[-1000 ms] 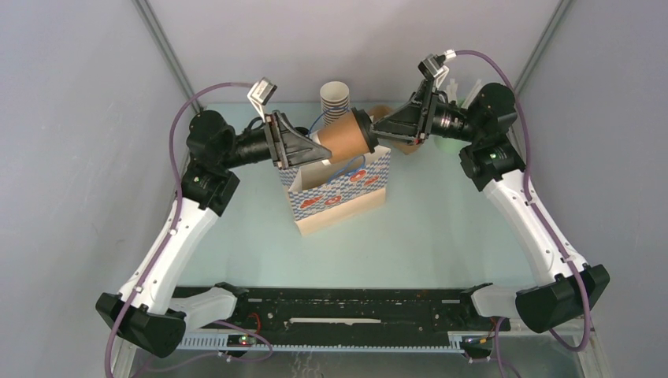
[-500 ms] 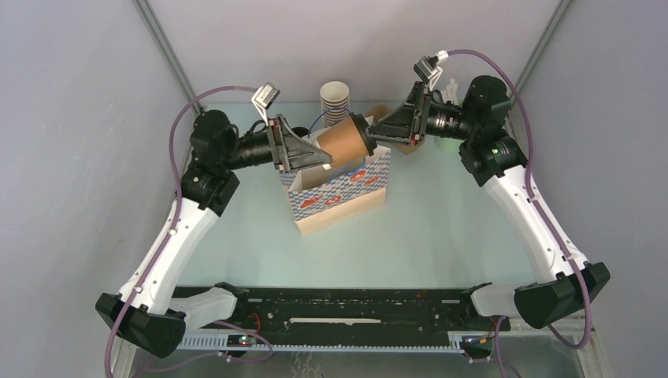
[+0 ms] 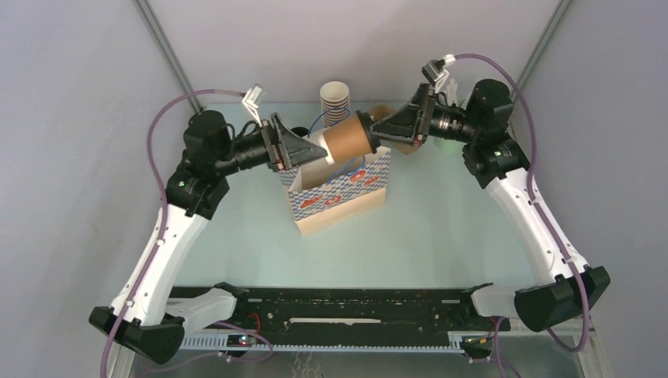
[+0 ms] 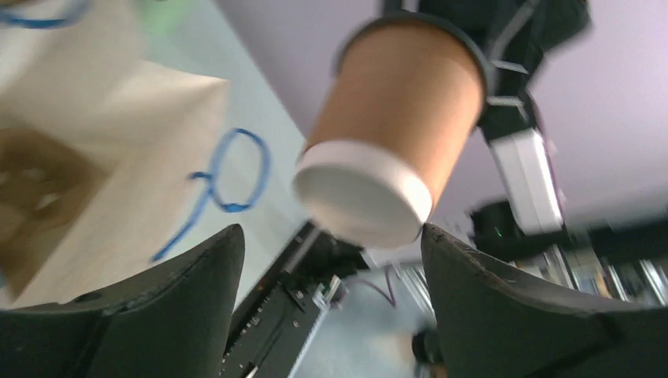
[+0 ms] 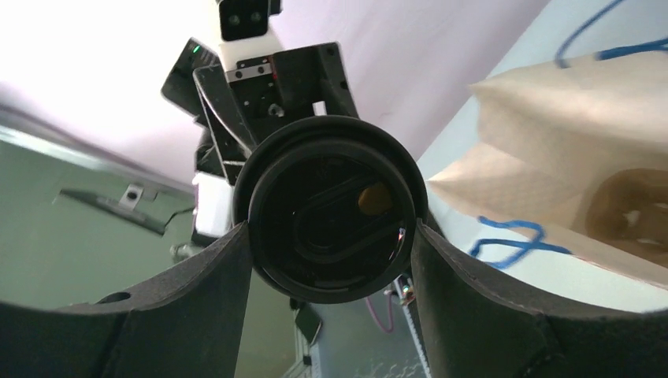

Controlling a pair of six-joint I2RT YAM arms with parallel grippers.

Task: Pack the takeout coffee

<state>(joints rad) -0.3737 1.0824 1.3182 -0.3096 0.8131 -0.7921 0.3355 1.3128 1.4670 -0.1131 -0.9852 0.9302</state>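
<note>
— Where's our takeout coffee [image 3: 346,138]?
— Sideways above the paper bag [image 3: 346,201], by the bench's [image 3: 441,236] far edge. Our right fingers [image 5: 473,315] clamp its lidded rim; left fingers [image 4: 504,315] gape around its base. We judge it light, crushable: grip the stiff rim gently.

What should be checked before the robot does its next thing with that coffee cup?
1. Right gripper clamped on the lid of the takeout coffee: ok.
2. Left gripper open around the cup's base: ok.
3. Paper bag standing with its mouth open under the cup: ok.
4. Cup upright for lowering: not ok, it lies sideways.
5. Lid sealed tight: cannot tell.
</note>
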